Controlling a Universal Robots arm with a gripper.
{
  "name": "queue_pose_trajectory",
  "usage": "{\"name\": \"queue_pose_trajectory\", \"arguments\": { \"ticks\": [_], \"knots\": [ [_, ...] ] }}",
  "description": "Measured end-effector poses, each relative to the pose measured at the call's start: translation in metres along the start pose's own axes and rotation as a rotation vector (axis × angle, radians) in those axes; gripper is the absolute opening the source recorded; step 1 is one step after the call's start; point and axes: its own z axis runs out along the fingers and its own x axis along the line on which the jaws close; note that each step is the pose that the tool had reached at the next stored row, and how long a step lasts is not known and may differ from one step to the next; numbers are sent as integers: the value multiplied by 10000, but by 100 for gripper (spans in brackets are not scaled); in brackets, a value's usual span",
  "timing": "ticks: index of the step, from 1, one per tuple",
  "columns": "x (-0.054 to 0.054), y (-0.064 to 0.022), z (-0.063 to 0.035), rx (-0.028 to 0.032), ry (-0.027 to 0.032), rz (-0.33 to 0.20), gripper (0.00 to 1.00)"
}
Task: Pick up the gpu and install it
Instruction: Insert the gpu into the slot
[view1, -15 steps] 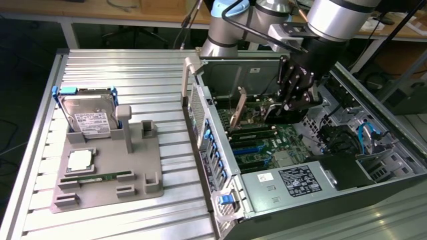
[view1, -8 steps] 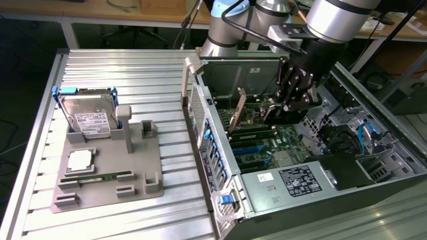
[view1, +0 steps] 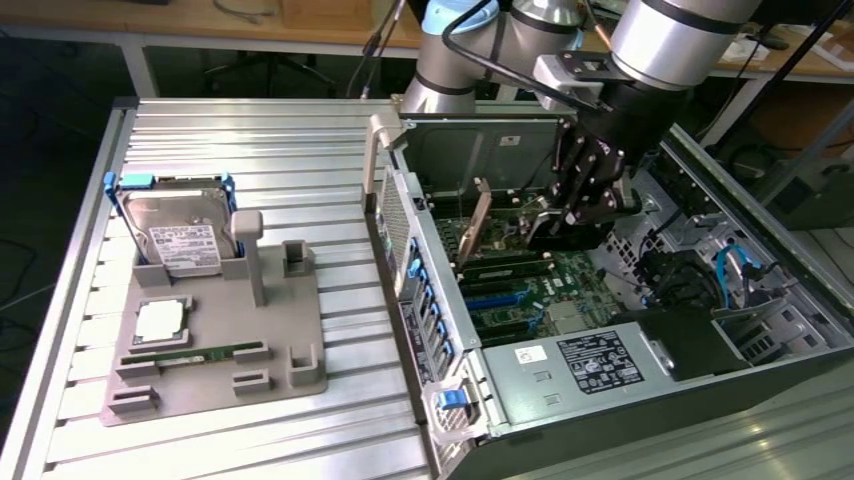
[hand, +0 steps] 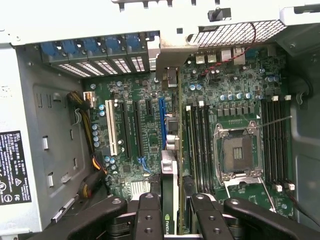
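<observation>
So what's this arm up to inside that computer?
The robot arm's tool is reaching down into the open computer case with the gpu, a thin green card, held edge-on between its fingers above the motherboard. On the tray beside the case sit a hard drive and a RAM stick.

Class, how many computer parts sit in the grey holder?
3: silver hard drive with white label at far end, square silver processor chip in middle, narrow green RAM stick nearest camera. None looks hidden.
</observation>
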Motion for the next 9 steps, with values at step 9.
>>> {"name": "queue_pose_trajectory", "arguments": {
  "ticks": [9],
  "knots": [
    [1,-1,71,0,0,0,27]
  ]
}}
